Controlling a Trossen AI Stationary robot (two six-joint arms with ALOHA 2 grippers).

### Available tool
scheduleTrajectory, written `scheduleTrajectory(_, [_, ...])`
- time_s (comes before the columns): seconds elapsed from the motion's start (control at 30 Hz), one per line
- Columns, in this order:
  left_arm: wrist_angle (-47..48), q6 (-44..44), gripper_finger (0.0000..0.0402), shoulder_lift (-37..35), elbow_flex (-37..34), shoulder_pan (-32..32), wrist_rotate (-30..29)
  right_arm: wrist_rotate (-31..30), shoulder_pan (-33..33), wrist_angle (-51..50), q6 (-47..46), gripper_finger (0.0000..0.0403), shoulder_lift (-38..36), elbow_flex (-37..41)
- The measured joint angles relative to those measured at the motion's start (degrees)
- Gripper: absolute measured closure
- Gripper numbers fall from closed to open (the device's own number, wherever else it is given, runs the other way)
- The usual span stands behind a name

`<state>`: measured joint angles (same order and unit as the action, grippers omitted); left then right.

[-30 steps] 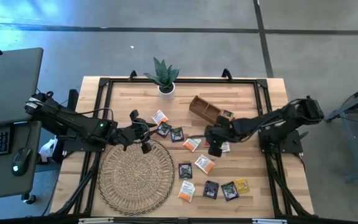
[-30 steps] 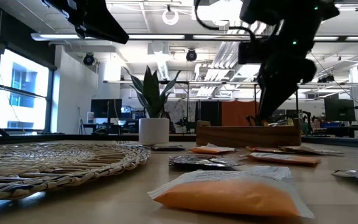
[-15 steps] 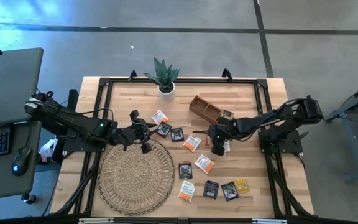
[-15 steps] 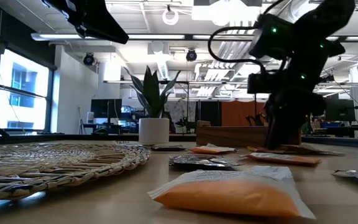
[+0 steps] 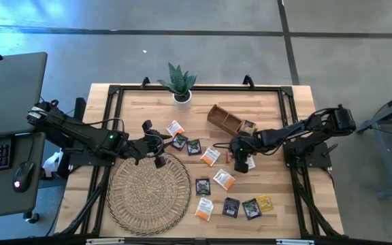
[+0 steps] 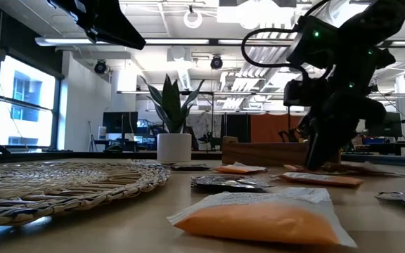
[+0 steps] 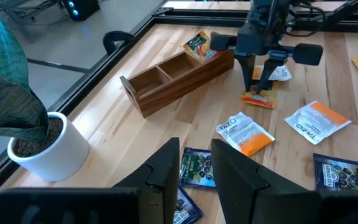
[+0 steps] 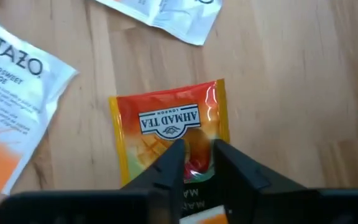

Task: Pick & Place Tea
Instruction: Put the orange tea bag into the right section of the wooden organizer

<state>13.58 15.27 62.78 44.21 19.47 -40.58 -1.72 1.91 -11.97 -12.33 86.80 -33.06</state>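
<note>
**A:** Checking the right tool (image 5: pixel 238 160) here. Planted straight down on the red-orange sachet (image 8: pixel 166 118), roughly mid-table, a bit toward the right edge, just on the near side of the wooden tray (image 5: pixel 223 120). Can't tell whether clamped on it or only pressing. Thoughts?

**B:** Same, can't call it either. Looks flat on the table from the low angle, so probably not lifted yet. Biggest worry, just guessing: pinching a flat foil packet from above. Could easily skate off the slick foil and come up with nothing, or shove it sideways.

**A:** Crowded over there too. Just beside a white sachet (image 8: pixel 166 15), near a white-and-orange sachet (image 8: pixel 17 106). Might drag one along.

**B:** Yep. And if grabbed only by a pucker in the middle, likely to flop and drop before reaching the tray. Could also snag on the tray wall.

**A:** Left tool (image 5: pixel 157 152)?

**B:** Hovering above the far rim of the woven mat (image 5: pixel 148 194), toward the left edge. Slightly open, holding nothing.
</note>
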Motion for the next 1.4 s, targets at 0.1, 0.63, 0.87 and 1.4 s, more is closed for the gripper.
scheduleTrajectory(0.1, [0.0, 0.0, 0.0310, 0.0, 0.0, 0.0, 0.0, 2.5, 0.1, 2.0, 0.6, 0.0381, 0.1, 0.1])
scheduleTrajectory(0.63, [0.0, -0.5, 0.0310, 0.0, 0.0, 0.0, 0.1, 0.0, 3.9, -4.7, 8.4, 0.0399, 0.3, -13.1])
scheduleTrajectory(0.87, [0.0, -0.4, 0.0310, 0.0, 0.0, 0.0, 0.1, -4.3, 5.4, -12.7, 6.3, 0.0366, 0.3, -15.4])
scheduleTrajectory(1.4, [0.1, -0.5, 0.0310, 0.0, 0.0, 0.0, 1.2, -4.1, 5.3, -6.9, 3.3, 0.0260, 6.2, -8.3])
